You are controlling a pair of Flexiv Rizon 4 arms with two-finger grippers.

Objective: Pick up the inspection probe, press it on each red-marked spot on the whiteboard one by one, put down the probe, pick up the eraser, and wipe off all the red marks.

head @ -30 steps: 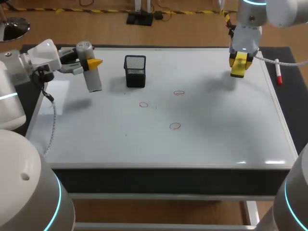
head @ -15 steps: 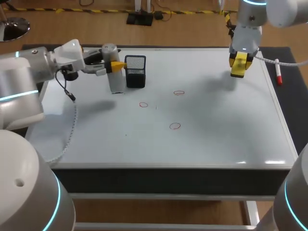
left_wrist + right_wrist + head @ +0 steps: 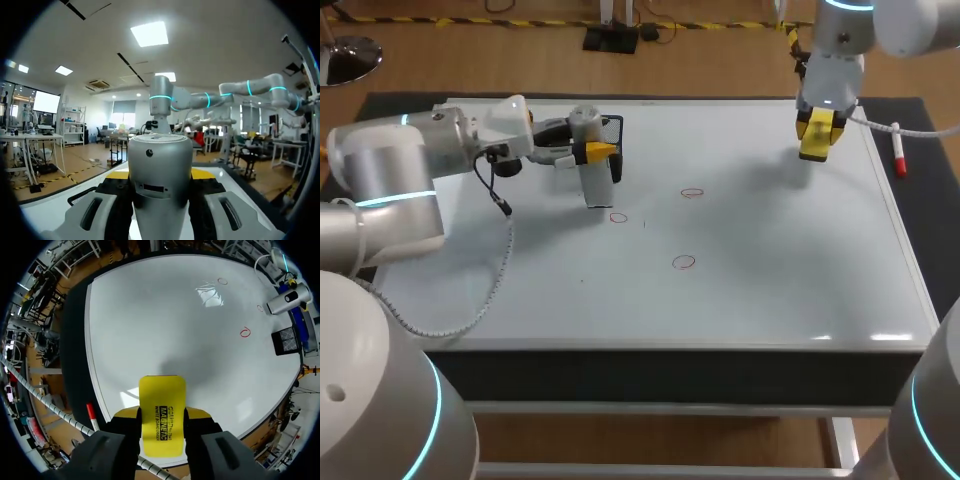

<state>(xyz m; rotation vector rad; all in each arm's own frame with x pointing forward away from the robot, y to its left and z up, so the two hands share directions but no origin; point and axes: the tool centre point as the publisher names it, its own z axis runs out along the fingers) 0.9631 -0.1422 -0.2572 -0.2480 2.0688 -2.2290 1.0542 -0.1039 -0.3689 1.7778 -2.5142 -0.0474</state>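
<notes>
My left gripper point(image 3: 588, 152) is shut on the grey cylindrical probe point(image 3: 592, 175), which hangs just above the whiteboard point(image 3: 770, 280), its lower end close behind the leftmost red mark point(image 3: 618, 217). In the left wrist view the probe point(image 3: 160, 185) fills the gap between the fingers. Two more red marks point(image 3: 692, 193) point(image 3: 684, 262) lie nearer the middle. My right gripper point(image 3: 817, 135) hangs over the far right of the board, shut on the yellow eraser point(image 3: 161, 415). The right wrist view also shows the red marks point(image 3: 245, 332) and the probe point(image 3: 287, 299) far off.
A black mesh pen holder point(image 3: 611, 128) stands right behind the probe, partly hidden by it. A red marker point(image 3: 898, 150) lies off the board's far right edge. The board's raised frame point(image 3: 650, 343) runs along the front.
My left arm has swung right with the probe, from the board's left edge to in front of the mesh holder, near the leftmost red mark. The right arm has stayed still.
</notes>
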